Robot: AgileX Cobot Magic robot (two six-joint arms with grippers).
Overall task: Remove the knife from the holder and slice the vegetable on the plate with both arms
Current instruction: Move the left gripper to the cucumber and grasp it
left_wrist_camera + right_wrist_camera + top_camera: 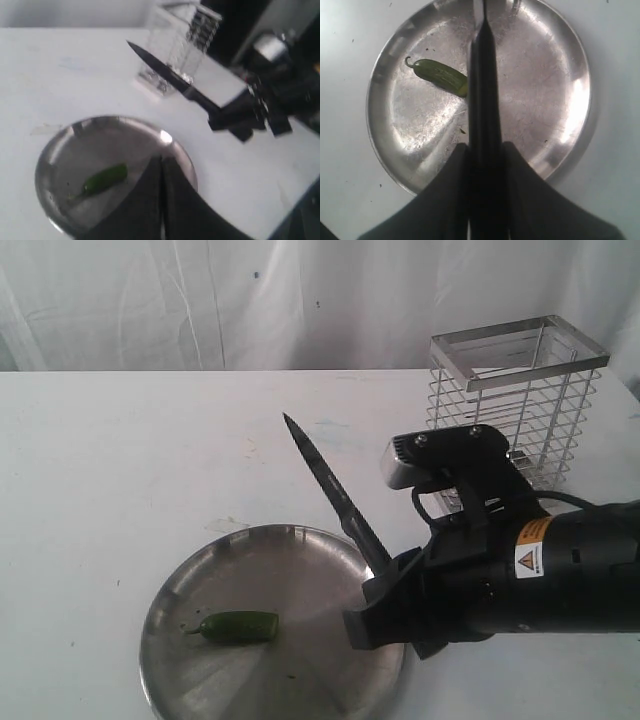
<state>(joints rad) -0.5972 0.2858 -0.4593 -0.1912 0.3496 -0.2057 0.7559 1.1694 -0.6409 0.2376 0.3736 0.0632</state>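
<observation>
White table (120,460) — white draped cloth (150,300) behind.

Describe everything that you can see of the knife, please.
The knife is long and slim, with a dark pointed blade and a black handle. The right gripper clamps the handle. The blade slants upward in the air over the rim of the plate, tip highest, clear of the holder. Only the gripper touches it.

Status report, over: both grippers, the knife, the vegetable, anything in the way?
Right gripper shut on knife handle, blade pointing up. Left gripper shut, empty. Vegetable lies on plate, no cut seen. Nothing blocks it.
</observation>
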